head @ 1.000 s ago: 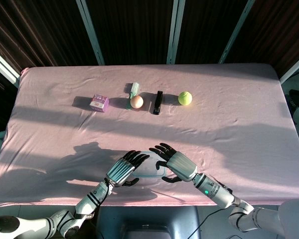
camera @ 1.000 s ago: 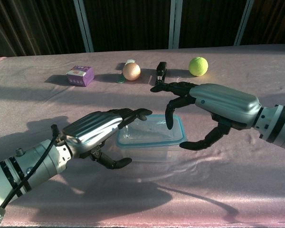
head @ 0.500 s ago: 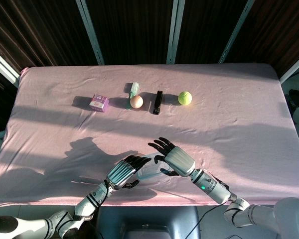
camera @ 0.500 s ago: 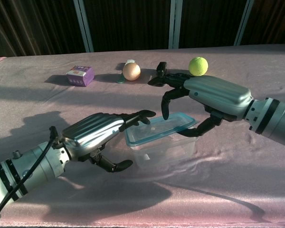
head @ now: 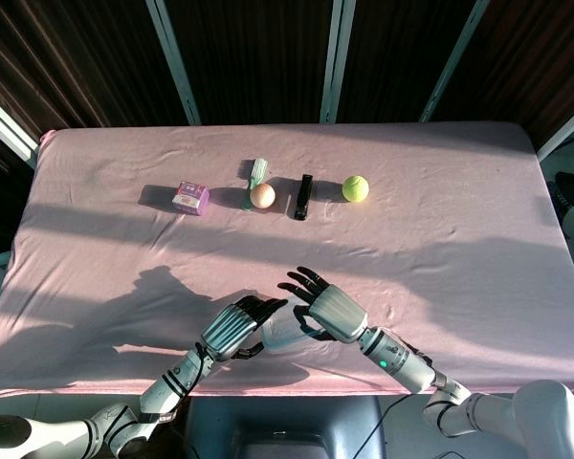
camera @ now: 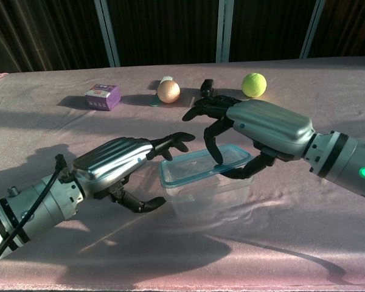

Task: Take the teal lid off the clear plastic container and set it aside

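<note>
Contact sits at the right end of the clear plastic container [camera: 208, 191]: the right robot hand [camera: 255, 131] comes over it from the right and rear, fingers [camera: 214, 143] hooked down onto the teal lid [camera: 205, 166] and the thumb tucked under the lid's right rim, so it grips the lid by that end. The container stands near the front edge of the pink surface [head: 459, 239], between the two robot hands, with its long axis running left to right across the robot. The lid lies along the same axis and tilts, its right end higher than its left, which looks close to the container's rim. The left robot hand [camera: 118, 167] hovers just beside the container's left end, fingers spread and curled and holding nothing; whether a fingertip touches the wall I cannot tell. In the head view both robot hands cover most of the container.

Compared with a second ago, the lid has gone from lying flat and seated to tilted up at the right, and the right robot hand has closed in over it. The left robot hand has risen a little. The lid is not yet free, I judge.
</note>
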Tool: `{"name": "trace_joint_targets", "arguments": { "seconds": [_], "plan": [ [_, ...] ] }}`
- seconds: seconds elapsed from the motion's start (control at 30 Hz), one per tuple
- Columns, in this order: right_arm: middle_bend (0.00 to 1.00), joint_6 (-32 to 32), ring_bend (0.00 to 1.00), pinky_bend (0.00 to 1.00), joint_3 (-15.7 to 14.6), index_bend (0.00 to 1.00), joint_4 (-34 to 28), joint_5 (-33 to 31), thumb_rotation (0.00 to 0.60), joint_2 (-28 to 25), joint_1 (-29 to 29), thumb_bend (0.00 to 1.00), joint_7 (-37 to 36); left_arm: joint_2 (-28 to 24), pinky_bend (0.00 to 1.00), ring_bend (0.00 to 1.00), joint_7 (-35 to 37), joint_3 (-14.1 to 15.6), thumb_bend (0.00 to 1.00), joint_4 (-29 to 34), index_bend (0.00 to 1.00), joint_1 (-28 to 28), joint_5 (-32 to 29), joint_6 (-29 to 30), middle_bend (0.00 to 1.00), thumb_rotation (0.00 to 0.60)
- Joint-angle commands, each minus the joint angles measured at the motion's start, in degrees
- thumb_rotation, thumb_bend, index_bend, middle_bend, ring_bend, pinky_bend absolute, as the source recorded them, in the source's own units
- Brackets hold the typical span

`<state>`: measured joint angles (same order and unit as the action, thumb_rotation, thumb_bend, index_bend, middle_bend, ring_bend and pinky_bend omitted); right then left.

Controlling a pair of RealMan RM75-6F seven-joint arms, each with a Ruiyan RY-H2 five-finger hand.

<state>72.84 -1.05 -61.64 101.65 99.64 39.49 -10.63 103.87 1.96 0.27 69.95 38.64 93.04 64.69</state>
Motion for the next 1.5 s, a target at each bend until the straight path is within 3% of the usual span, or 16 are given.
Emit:
{"name": "trace_joint_targets", "arguments": {
  "seconds": [0.03,0.17,0.47,0.73,0.9,1.03,1.1,1.2,1.23,1.27,1.37,1.5],
  "plan": [
    [0.26,0.9,0.06,0.07,0.1,0.78,0.1,0.3,0.600,-0.2,-0.2,0.47,0.5,0.2,0.06,0.04,1.4,-0.1,0.30,-1.1,0.00,0.0,0.7,1.0,0.07,0.600],
    [0.26,2.6,0.06,0.07,0.4,0.78,-0.1,0.8,0.600,-0.7,-0.3,0.47,1.0,0.0,0.00,0.00,2.8,-0.5,0.30,-2.0,0.00,0.0,1.1,2.1,0.00,0.600],
    [0.26,5.6,0.06,0.07,1.5,0.78,-0.8,1.7,0.600,-3.3,-0.2,0.47,4.9,-2.5,0.00,0.00,6.9,-0.7,0.31,-1.2,0.00,-0.4,5.1,9.1,0.00,0.600],
    [0.26,6.5,0.06,0.07,2.4,0.78,0.5,0.1,0.600,-8.2,-2.1,0.47,12.1,-9.1,0.00,0.00,4.4,0.9,0.31,2.7,0.00,-2.5,7.9,14.1,0.00,0.600],
    [0.26,4.5,0.06,0.07,1.7,0.76,5.9,-3.7,0.600,-8.9,-4.9,0.47,11.3,-13.6,0.00,0.00,4.3,2.3,0.31,1.6,0.00,-6.2,4.8,14.7,0.00,0.600],
    [0.26,2.5,0.06,0.07,1.4,0.64,9.4,-5.4,0.600,-7.8,-5.8,0.47,9.7,-14.4,0.00,0.00,6.5,2.7,0.31,-0.9,0.00,-8.4,2.3,14.7,0.00,0.600],
    [0.25,2.2,0.06,0.07,1.3,0.53,9.9,-5.6,0.600,-7.6,-5.9,0.47,9.4,-14.5,0.00,0.00,7.0,2.8,0.31,-1.4,0.00,-8.7,2.1,14.7,0.00,0.600],
    [0.14,-0.7,0.02,0.04,0.8,0.19,11.5,-7.0,0.600,-6.8,-6.3,0.40,8.3,-15.1,0.00,0.00,9.4,3.2,0.31,-4.1,0.00,-10.6,-0.6,13.5,0.00,0.600],
    [0.07,-2.1,0.00,0.01,0.6,0.08,11.6,-7.7,0.600,-6.6,-6.4,0.32,8.1,-15.6,0.00,0.00,10.6,3.3,0.31,-5.1,0.00,-11.3,-1.6,12.8,0.00,0.600],
    [0.02,-3.2,0.00,0.00,0.5,0.02,11.2,-8.2,0.600,-6.7,-6.6,0.25,8.3,-15.9,0.00,0.00,11.2,3.4,0.31,-5.5,0.00,-11.7,-2.3,12.2,0.00,0.600],
    [0.00,-7.2,0.00,0.00,-1.1,0.00,2.7,-10.5,0.600,-10.9,-8.3,0.12,9.5,-19.9,0.00,0.00,12.2,4.4,0.31,-3.7,0.00,-14.1,-4.7,10.6,0.00,0.600],
    [0.00,-8.9,0.00,0.00,-3.1,0.00,-8.6,-11.6,0.600,-18.2,-10.1,0.09,12.3,-24.8,0.00,0.00,11.1,5.3,0.30,1.6,0.00,-16.4,-5.2,11.8,0.00,0.600]
  ]
}}
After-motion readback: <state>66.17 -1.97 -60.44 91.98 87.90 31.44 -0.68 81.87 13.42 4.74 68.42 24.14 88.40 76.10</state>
